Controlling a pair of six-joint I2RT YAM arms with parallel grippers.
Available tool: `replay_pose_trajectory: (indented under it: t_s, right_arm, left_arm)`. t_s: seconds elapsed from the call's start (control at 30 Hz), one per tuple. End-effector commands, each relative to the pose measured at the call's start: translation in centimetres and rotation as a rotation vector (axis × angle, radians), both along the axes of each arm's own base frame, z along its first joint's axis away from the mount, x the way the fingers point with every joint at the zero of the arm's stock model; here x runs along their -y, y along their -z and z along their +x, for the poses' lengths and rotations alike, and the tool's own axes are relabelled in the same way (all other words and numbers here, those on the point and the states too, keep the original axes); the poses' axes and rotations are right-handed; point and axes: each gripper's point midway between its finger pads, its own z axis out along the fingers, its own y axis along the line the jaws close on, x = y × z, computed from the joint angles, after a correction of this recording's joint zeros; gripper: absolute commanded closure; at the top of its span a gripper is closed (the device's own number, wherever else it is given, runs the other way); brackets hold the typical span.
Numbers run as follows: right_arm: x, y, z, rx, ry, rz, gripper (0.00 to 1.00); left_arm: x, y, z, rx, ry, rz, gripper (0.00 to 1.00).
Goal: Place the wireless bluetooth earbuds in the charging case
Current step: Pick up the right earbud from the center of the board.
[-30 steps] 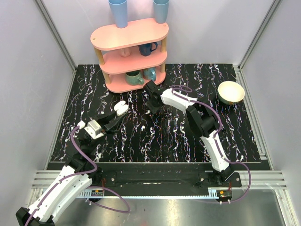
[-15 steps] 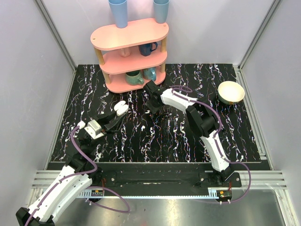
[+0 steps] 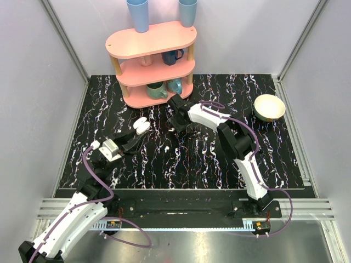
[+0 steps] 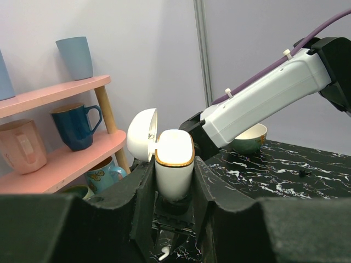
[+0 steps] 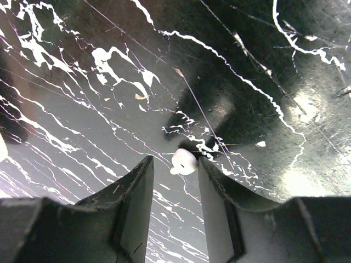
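Note:
My left gripper [image 4: 174, 171] is shut on the white charging case [image 4: 174, 150], held upright with its gold-rimmed mouth open and its lid [image 4: 141, 134] flipped back. The top view shows the case [image 3: 141, 126] left of centre. One white earbud [image 4: 164, 252] lies on the table to the right of that gripper. My right gripper [image 5: 175, 162] points down at the table near the shelf, jaws open. A second earbud [image 5: 185, 161] sits between its fingertips, close against the right finger [image 5: 211, 181], with a gap to the left one. From above, this earbud shows at the right gripper's fingertips.
A pink three-tier shelf [image 3: 152, 60] with mugs and blue cups stands at the back, just behind the right gripper. A cream bowl [image 3: 269, 107] sits at the back right. The right arm's white link [image 4: 263, 98] reaches across behind the case.
The right gripper has barely shifted near the shelf. The left arm and the case have stayed still.

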Motion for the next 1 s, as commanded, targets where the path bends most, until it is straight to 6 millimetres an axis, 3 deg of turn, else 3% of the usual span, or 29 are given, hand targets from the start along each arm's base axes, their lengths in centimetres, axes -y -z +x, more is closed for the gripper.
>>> replay_pose_trajectory:
  t_s: [0.0,0.67,0.97]
  right_arm:
    - [2.5,2.2,-1.7,-0.069,0.036,-0.082,0.54]
    - [3.9,2.4,-1.9,-0.100,0.123,-0.072,0.58]
    - [4.0,2.7,-2.0,-0.105,0.114,-0.077,0.68]
  left_arm:
    - [-0.4,-2.5,-0.5,0.066,-0.006,-0.032,1.00]
    - [-0.3,-2.7,-0.6,0.070,-0.001,-0.037,1.00]
    - [-0.2,-2.7,-0.5,0.069,0.000,-0.035,1.00]
